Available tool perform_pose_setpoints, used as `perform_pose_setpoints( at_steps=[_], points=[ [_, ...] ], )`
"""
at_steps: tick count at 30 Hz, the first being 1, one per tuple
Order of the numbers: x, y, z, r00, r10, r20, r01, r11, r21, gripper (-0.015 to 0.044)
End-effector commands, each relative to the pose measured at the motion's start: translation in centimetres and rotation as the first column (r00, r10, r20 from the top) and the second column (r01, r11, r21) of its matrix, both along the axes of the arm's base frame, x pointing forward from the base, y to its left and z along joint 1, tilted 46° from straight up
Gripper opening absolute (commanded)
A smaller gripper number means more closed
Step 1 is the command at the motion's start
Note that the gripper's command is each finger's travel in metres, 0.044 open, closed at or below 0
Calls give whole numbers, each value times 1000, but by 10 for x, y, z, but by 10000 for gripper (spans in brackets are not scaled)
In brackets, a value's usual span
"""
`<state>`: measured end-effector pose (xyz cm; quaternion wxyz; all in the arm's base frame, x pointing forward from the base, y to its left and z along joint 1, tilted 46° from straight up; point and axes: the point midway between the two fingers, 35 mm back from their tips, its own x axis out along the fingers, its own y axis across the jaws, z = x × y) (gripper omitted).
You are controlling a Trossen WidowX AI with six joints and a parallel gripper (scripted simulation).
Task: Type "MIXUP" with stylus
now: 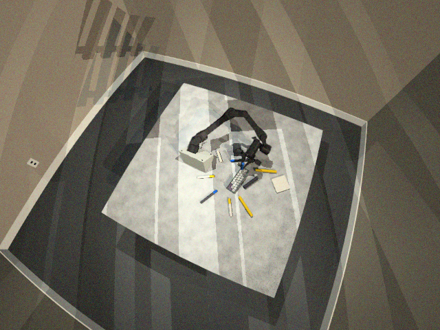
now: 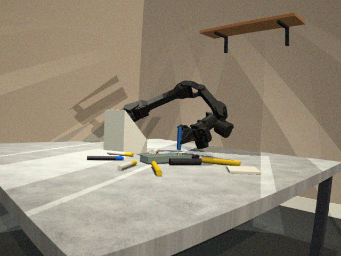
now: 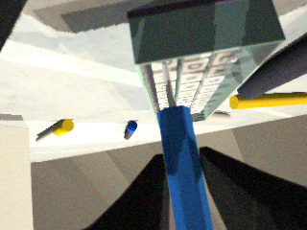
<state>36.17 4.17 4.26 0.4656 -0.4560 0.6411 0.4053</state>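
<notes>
Gripper [image 1: 243, 165] [image 2: 180, 138] [image 3: 181, 158] clamped on blue stylus [image 1: 242, 166] [image 2: 179, 137] [image 3: 181, 158], roughly upright, thin tip down at the keyboard [image 1: 237, 180] [image 2: 165, 158] [image 3: 206, 35]. Keyboard lies inboard on the worktop [image 1: 199, 227] [image 2: 165, 209] [image 3: 62, 86], well in from all edges, nearer the far edge than the near corner in the exterior view. Step in hand looks like a key press or the approach to one; which letter of MIXUP, can't say. Next: press firmly straight down, lift clear, shift to the next letter, grip kept. Tip contact not certain; key under it unreadable. Wrist view: near case wall cuts off part of the keys, legends mostly blurred. Top view: keys too small to read, arm covers part of the stylus.
</notes>
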Motion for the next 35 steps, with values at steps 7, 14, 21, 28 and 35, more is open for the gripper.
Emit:
perform_pose_setpoints(
  at_steps=[7,14,21,28,35],
  points=[
    [1,3,-2,1000,-4,2,4,1000,4,81],
    [1,2,-1,1000,-4,2,4,1000,4,81],
    [-5,-21,20,1000,-4,2,4,1000,3,81],
    [-6,-25,24,1000,-4,2,4,1000,2,81],
    [-5,-22,22,1000,-8,5,8,1000,7,81]
  ],
)
